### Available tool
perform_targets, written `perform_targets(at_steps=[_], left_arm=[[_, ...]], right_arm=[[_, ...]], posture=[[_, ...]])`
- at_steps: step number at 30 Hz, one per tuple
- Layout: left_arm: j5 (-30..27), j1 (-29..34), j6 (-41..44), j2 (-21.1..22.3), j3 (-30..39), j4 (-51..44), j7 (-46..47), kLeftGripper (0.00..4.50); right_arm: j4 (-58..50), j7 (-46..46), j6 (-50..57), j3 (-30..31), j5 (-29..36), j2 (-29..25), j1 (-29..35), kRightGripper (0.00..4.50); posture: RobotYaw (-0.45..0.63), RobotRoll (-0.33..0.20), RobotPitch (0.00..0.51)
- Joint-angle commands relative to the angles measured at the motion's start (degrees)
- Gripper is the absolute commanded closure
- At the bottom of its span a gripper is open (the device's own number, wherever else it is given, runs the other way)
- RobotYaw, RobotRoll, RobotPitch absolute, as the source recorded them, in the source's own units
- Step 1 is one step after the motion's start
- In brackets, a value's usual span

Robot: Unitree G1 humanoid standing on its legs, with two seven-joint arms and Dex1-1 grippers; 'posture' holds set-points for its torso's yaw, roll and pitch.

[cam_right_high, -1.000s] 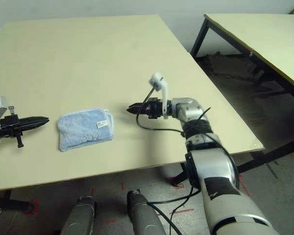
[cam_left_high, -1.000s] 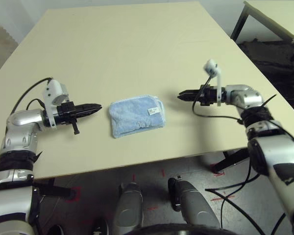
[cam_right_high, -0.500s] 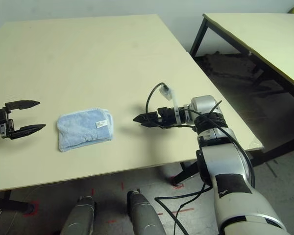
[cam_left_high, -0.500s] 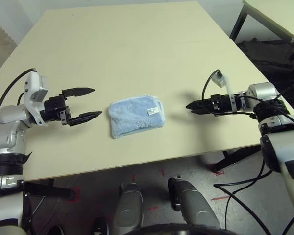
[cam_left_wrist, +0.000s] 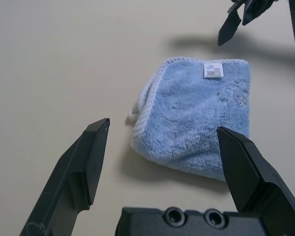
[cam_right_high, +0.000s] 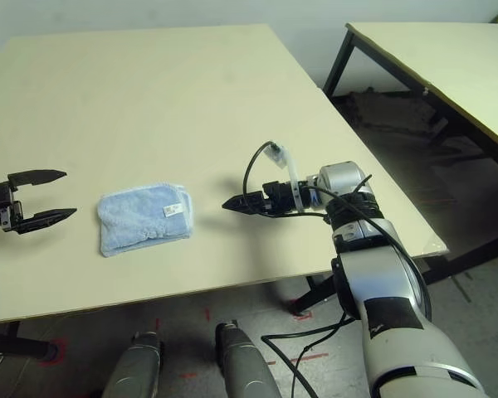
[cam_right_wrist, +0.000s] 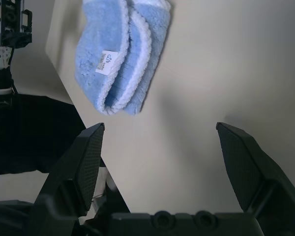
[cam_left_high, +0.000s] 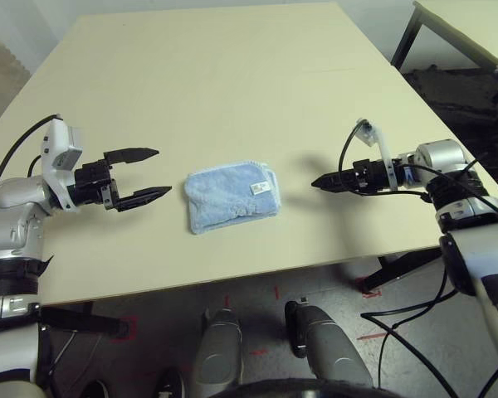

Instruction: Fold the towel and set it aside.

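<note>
Left eye view: the towel is seen folded at frame centre, flanked by the released, empty left gripper and right gripper; setting aside appears outstanding.

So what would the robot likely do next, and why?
Probably bring one hand in to grip the towel and move it aside. It already lies folded on the table, and the left hand and right hand are open, either side of it, touching nothing.

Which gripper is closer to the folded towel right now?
Left, narrowly. The left gripper hangs open just off the towel on its left; the right gripper, also open, sits slightly farther off its right edge.
</note>
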Motion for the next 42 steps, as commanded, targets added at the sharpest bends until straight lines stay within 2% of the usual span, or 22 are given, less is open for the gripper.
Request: perform_targets(at_steps=[1, 5, 7, 8, 11, 18, 22, 28, 42], left_arm=[[-3.6, 0.3, 23.3, 6.3, -1.1, 0.3, 0.0, 0.04], [-4.3, -1.4, 29.6, 8.5, -0.9, 1.3, -0.9, 0.04], [-4.1, -2.5, 28.1, 8.2, -0.4, 1.4, -1.0, 0.04], [-1.4, -1.8, 19.6, 7.9, -1.1, 1.6, -2.8, 0.04], [2.9, -0.7, 2.3, 6.6, -2.3, 2.4, -7.1, 0.04], [3.5, -2.9, -14.6, 5.0, -2.2, 7.2, -11.9, 0.04], [2.8, -3.2, -17.2, 6.5, -2.2, 10.0, -12.0, 0.04], [2.3, -2.5, -18.4, 6.4, -0.9, 10.4, -12.0, 0.04], [1.4, -0.2, -17.5, 5.9, 0.5, 7.5, -11.4, 0.04]], right_arm=[[-2.7, 0.4, -6.9, -1.3, 0.8, -0.1, 2.1, 0.0], [-2.7, 0.5, -7.9, -1.4, 0.8, -0.2, 2.6, 0.0], [-2.8, 0.3, -7.9, -1.5, 0.8, -0.1, 2.8, 0.0], [-2.5, 0.2, -6.9, -1.3, 0.8, -0.1, 2.7, 0.0], [-1.1, -0.1, -3.4, -0.8, 0.6, -0.1, 1.9, 0.0], [6.0, -1.9, 8.2, -2.4, 1.9, 1.0, -3.7, 0.0], [11.3, -2.9, 15.1, -3.0, 2.8, 2.5, -6.7, 0.0], [17.0, -6.0, 17.9, -4.4, 2.7, 6.5, -8.5, 0.0], [22.1, -19.9, 11.3, -16.6, 3.9, 15.3, -9.2, 0.0]], posture=[[0.08, 0.0, 0.155], [0.08, 0.0, 0.155], [0.08, 0.0, 0.155], [0.08, 0.0, 0.155], [0.08, 0.0, 0.156], [0.08, 0.0, 0.157], [0.09, 0.0, 0.158], [0.11, 0.0, 0.158], [0.13, 0.0, 0.154]])
